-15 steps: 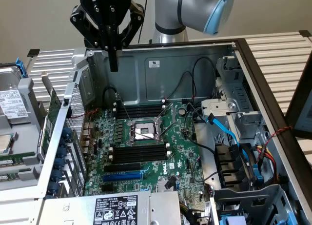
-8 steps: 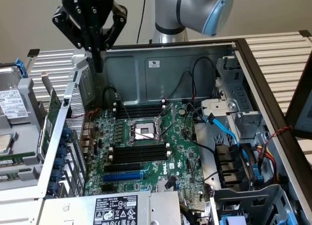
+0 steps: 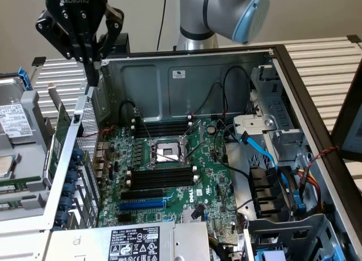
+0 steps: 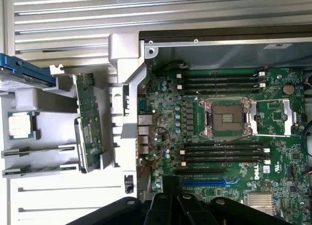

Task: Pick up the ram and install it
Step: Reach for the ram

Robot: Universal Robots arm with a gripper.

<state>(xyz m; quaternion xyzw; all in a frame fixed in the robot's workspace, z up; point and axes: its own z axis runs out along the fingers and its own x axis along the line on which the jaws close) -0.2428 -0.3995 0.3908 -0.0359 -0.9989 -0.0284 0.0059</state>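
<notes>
The ram [image 3: 20,184] is a thin green stick lying in a grey parts tray [image 3: 22,215] at the exterior view's left, outside the computer case. In the wrist view it stands on edge in a tray slot [image 4: 39,151], with a second stick just beside it. My gripper [image 3: 92,65] hangs high over the case's left wall, fingers shut with nothing between them. It is well above the tray and apart from the ram. Its dark fingers [image 4: 168,205] sit over the motherboard's edge in the wrist view. Black memory slots [image 3: 161,179] flank the open processor socket [image 3: 164,153].
An upright green expansion card [image 3: 59,142] stands between the tray and the case wall [image 3: 79,153]. A loose processor [image 4: 20,125] rests in the tray. Cables and drive bays [image 3: 283,204] crowd the case's right side.
</notes>
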